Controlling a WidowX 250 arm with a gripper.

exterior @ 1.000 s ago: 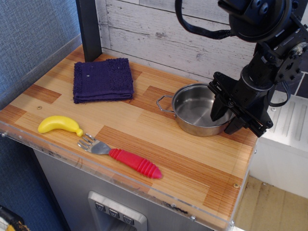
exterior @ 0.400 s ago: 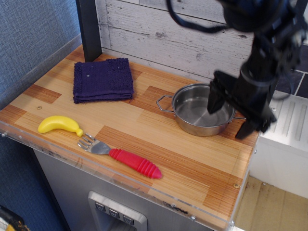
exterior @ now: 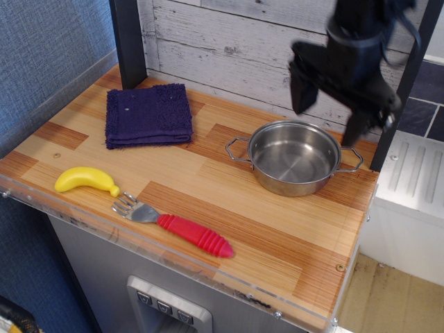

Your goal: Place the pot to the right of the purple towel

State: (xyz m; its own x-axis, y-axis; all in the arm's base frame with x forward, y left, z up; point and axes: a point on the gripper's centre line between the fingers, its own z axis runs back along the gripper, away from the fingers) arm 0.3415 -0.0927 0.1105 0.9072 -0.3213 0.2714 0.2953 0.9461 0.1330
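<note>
Fingers (exterior: 302,94) of the gripper (exterior: 329,111) hang spread, above the pot (exterior: 293,157).

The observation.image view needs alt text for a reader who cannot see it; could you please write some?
A steel pot sits on a wooden counter, right of a folded purple towel. An open black gripper hangs above it, holding nothing. A toy banana and red-handled fork lie near the front edge.

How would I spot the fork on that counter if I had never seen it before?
Start at the wooden counter and look along its front edge, nearest the camera. Just right of the yellow banana lies the fork, flat on the wood. Its thick, ribbed red handle and short metal prongs set it apart; nothing else there is red.
</note>
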